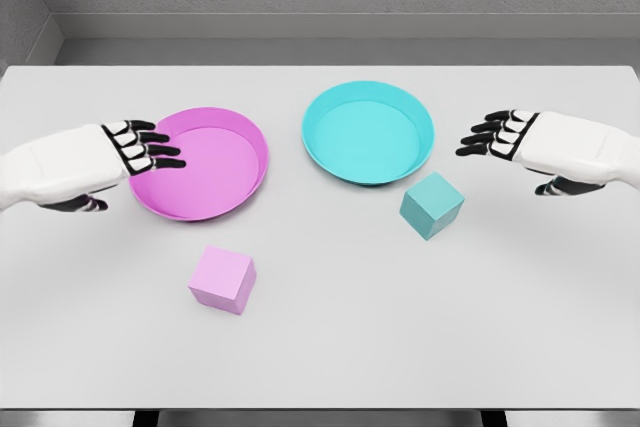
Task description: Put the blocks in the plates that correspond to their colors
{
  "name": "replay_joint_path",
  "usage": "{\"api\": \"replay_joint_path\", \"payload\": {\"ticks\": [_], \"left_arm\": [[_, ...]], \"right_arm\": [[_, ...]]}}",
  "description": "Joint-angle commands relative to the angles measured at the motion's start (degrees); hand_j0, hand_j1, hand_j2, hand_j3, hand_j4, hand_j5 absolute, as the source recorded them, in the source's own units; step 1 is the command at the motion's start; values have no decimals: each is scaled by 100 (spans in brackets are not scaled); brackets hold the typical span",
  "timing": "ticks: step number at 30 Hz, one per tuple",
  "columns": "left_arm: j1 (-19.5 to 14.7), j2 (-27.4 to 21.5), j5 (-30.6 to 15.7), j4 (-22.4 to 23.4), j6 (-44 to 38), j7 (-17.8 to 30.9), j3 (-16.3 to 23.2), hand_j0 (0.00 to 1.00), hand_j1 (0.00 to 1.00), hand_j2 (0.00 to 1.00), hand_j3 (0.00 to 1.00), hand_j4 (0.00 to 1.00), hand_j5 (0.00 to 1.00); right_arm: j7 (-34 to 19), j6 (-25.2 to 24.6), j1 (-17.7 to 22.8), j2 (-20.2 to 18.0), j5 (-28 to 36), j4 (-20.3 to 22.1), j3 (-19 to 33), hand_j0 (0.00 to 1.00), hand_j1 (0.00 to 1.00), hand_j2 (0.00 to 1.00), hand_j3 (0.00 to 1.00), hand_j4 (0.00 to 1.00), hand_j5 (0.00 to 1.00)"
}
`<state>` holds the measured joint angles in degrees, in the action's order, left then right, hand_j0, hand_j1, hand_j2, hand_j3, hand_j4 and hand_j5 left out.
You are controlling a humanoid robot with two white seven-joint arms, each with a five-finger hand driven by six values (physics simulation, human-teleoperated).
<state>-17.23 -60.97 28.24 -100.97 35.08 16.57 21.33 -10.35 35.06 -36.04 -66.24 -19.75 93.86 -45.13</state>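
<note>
Head view showed you both hands, left [140, 147] and right [497, 133], fingers spread, empty; pink block [222, 279] and teal block [431, 204] rested outside their plates

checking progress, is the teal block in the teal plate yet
No, the teal block sits on the table just in front of the teal plate.

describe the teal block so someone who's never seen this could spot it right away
On the white table sit two round plates side by side, a pink plate and a cyan plate. Just in front of the cyan plate's right edge lies the teal block. The only other cube, the pink block, lies nearer the front edge, left of centre.
</note>
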Motion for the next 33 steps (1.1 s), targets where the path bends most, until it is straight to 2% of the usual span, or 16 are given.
{"api": "replay_joint_path", "payload": {"ticks": [1,8,11,18,21,24,28,30,33], "left_arm": [[0,-29,-20,-28,-8,83,47,100,100,100,100,100,100],[0,6,-29,-63,-8,83,249,100,100,100,100,100,100],[-9,24,-20,-142,-8,83,302,100,100,100,100,100,100],[-70,68,243,-221,-8,83,530,100,100,100,100,100,100],[-97,164,410,-213,-8,83,591,100,100,100,100,100,100],[-211,437,595,-213,-8,83,750,100,100,100,100,100,100],[-185,498,525,-204,-8,65,741,100,100,100,100,100,100],[-141,472,437,-204,-8,65,750,100,100,100,100,100,100],[-114,402,235,-204,-8,65,750,100,100,100,100,100,100]], "right_arm": [[-2,-6,0,-12,24,1,-13,100,100,100,100,100,100],[16,-6,9,32,6,18,-31,100,100,100,100,100,100],[51,-6,9,401,15,9,-40,100,100,100,100,100,100],[-2,-6,-88,709,-38,27,-330,100,100,100,100,100,100],[-301,-6,-167,753,-38,9,-356,100,100,100,100,100,100],[-318,-6,-202,762,-117,-34,-374,100,100,100,100,100,100],[-731,-6,-466,823,-108,-237,-576,100,100,100,100,100,100],[-749,-6,-615,823,-108,-237,-646,100,100,100,100,100,100],[-1109,-6,-764,876,-99,-219,-778,100,100,100,100,100,100]]}}
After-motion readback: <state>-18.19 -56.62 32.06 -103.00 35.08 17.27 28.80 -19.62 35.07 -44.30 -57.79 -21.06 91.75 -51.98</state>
